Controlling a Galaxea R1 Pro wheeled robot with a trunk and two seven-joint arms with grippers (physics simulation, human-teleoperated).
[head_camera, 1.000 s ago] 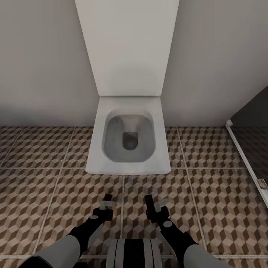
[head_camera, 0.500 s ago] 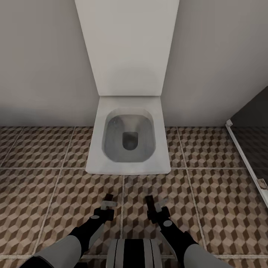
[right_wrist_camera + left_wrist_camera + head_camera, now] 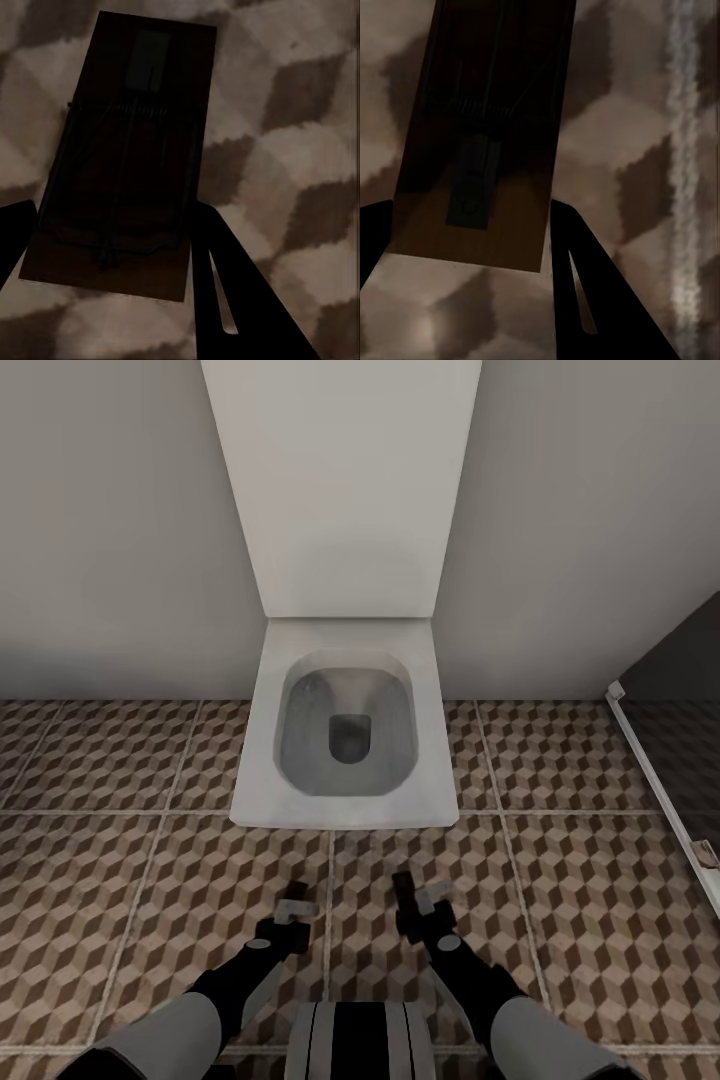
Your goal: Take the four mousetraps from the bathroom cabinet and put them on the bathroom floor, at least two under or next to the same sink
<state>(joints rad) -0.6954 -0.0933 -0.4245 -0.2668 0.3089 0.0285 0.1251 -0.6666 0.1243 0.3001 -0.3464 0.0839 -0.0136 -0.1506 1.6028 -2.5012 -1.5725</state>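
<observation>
Each of my grippers is shut on a mousetrap, both low over the bathroom floor just in front of a toilet. The left wrist view shows a brown wooden mousetrap with a dark wire spring, clamped between the dark fingers of my left gripper. A second mousetrap, darker and in shadow, sits the same way in my right gripper. From the head view, the left gripper and right gripper hang side by side, a tile seam between them. The cabinet and the bathroom sink are out of view.
A white square toilet with its lid raised stands against the grey wall straight ahead. At the right a white rail borders a dark glass panel. Patterned tiles stretch to both sides of the toilet.
My right arm has shifted slightly to the right and forward with its mousetrap. The left arm has barely moved. The camera has held still.
</observation>
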